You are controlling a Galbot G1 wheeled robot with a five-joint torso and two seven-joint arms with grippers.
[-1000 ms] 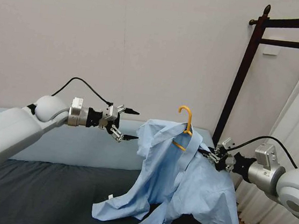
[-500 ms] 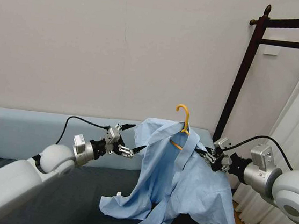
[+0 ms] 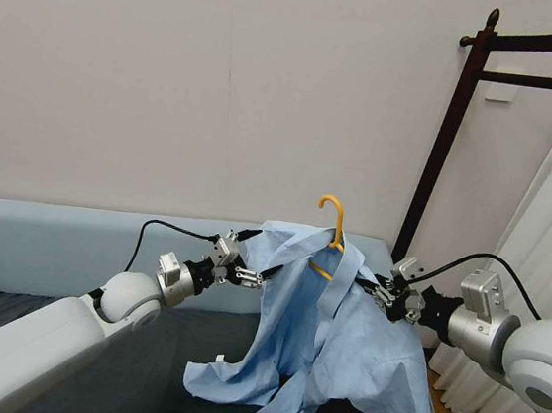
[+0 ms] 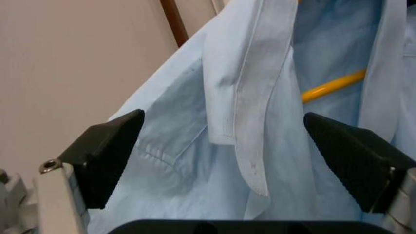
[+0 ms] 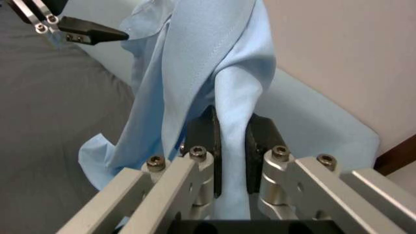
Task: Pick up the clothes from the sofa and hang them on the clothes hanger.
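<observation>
While the right gripper (image 3: 379, 289) is clamped on a fold of the blue shirt (image 3: 344, 349), with the fabric pinched between its pads (image 5: 209, 146), the left gripper (image 3: 261, 252) stands with its fingers (image 4: 107, 148) wide apart at the shirt's far side. The collar and front edge lie just ahead of it, between the spread tips. The shirt drapes over a yellow hanger (image 3: 332, 219) between the two grippers. Its tails droop below them onto the dark sofa (image 3: 162, 373). A wooden rack (image 3: 452, 127) stands behind the right gripper.
</observation>
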